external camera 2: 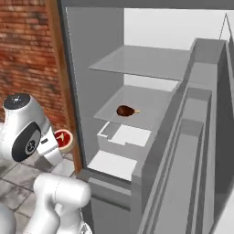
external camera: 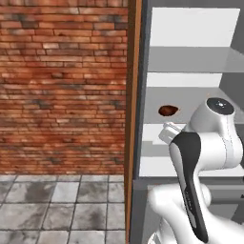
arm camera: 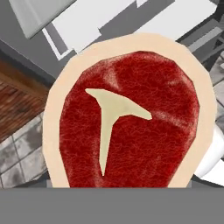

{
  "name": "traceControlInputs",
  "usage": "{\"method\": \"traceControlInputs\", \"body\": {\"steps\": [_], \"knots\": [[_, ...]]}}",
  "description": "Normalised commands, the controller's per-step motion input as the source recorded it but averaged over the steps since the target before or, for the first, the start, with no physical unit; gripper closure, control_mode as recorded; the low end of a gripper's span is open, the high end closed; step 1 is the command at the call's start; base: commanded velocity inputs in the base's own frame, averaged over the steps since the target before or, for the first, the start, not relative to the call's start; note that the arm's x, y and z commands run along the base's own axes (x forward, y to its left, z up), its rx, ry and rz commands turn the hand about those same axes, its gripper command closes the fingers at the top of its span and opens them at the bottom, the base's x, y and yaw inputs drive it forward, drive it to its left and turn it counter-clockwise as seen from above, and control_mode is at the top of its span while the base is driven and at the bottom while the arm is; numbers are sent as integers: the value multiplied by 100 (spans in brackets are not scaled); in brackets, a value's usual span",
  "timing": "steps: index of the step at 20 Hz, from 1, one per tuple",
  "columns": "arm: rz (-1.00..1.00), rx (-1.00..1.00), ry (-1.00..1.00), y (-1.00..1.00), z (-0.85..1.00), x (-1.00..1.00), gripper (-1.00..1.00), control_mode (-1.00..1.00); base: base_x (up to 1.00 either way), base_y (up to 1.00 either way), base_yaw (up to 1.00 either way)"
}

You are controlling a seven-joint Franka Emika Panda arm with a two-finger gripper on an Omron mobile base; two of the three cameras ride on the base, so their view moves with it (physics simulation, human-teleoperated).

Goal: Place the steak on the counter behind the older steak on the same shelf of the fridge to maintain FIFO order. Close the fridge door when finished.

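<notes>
While I hold the steak (arm camera: 129,118) right up against my hand camera, I judge my fingers closed on it, though the meat hides the tips from me; from the right base view the steak (external camera 2: 63,138) sits at the end of my arm, outside the fridge (external camera 2: 151,114), just short of its wooden side panel (external camera 2: 64,87). The fridge door (external camera 2: 192,173) stands wide open off to my fingers' right, so the way in is free. Ahead of my fingers and a little higher, the older steak (external camera 2: 125,110) lies alone on the middle shelf (external camera 2: 155,103), near its front and left part. That leaves bare shelf beyond it, towards the back wall, which is where my piece should go so the older one gets taken first. I carry the steak with its flat red face turned to the camera, so I will probably need to level it, then reach over or round the older steak without nudging it. The door closing comes after.
</notes>
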Motion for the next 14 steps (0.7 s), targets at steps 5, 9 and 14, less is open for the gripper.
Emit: {"method": "traceControlInputs", "body": {"steps": [5,9,14], "knots": [[0,0,0,0,0,0,100,100,39,3,-64],[0,0,0,0,0,0,100,100,47,-18,-43],[0,0,0,0,0,0,100,100,83,-10,-14]]}}
